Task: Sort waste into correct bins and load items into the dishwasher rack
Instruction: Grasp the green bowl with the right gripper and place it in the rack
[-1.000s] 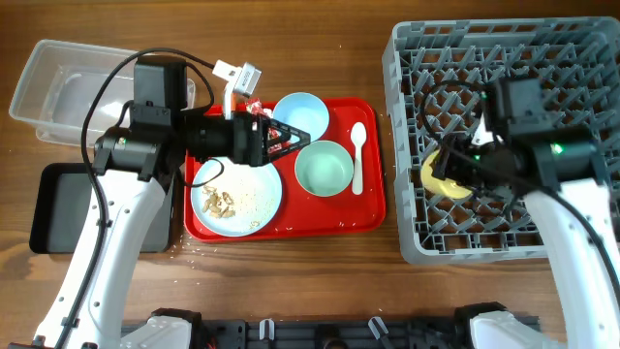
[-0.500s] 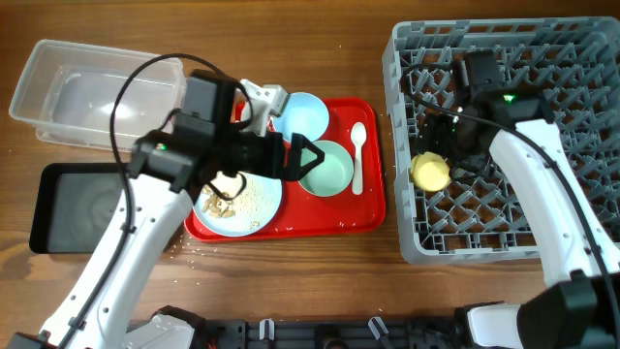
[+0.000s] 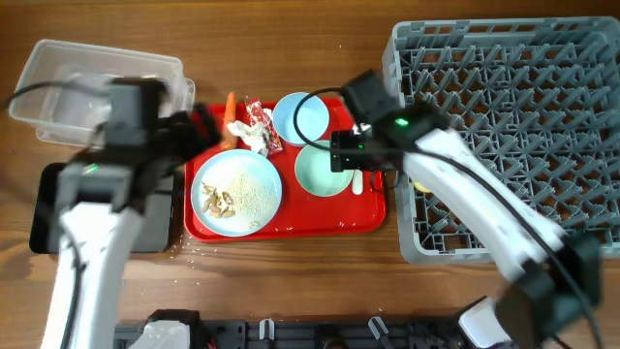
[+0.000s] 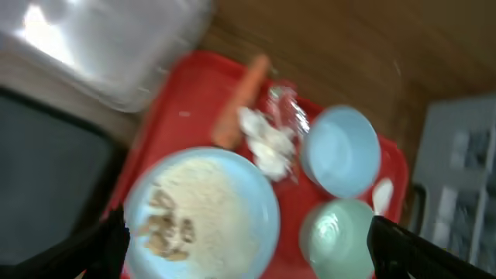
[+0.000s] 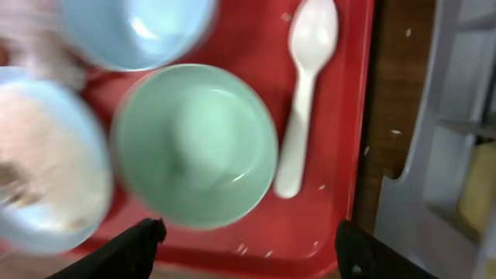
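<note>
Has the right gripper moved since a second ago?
Yes. The right gripper has swung left, off the grey plastic pegged rack, to above the flat red tray, beside the pale green bowl.

The tray [image 3: 329, 219] is red, the plate [image 3: 274, 180] pale blue, the spoon [image 5: 301, 124] white, the carrot [image 4: 242, 99] orange.

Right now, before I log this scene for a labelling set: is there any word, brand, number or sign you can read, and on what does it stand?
None can be read.
The red-and-white wrapper on the red tray may carry print, but it is crumpled and too blurred to make out in any view.
The dishwasher rack and the clear tub show no lettering.
</note>
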Motion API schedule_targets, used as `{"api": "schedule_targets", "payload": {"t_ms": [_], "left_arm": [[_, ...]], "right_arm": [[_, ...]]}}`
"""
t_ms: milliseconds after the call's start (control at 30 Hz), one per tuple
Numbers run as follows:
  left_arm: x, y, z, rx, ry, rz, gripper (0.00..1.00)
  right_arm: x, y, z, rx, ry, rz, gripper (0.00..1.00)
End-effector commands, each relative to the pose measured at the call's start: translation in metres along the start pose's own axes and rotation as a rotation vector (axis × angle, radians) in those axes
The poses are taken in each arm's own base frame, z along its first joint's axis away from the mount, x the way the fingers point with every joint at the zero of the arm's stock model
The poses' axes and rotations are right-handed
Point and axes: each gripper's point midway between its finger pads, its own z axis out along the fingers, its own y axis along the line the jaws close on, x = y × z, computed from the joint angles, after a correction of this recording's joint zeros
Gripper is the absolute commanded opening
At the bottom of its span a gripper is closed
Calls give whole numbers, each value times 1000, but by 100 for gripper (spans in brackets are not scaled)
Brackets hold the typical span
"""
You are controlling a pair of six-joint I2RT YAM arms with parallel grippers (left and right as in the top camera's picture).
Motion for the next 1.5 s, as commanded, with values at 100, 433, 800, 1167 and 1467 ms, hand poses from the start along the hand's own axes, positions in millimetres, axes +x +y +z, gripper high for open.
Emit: {"api": "schedule_targets", "payload": {"t_ms": [100,433,800,1167,1467], "left_arm": [[-35,65,-34,-117,-131,-205,100],[-38,73,-35,-131,-138,-227,100],[-38,73,-35,-131,-138,-227,100],[-38,73,-35,-131,-138,-227,100],[-38,73,-35,-131,-138,-227,100]], "right_arm": [[11,10,72,-79,172,-54,59],[2,-28,40,119,86,56,5],[-63,-156,-203,725,-784,281,4],[-64,-303,-159,1205,-515,440,4],[-95,-307,-94,1241,-394,264,4]]}}
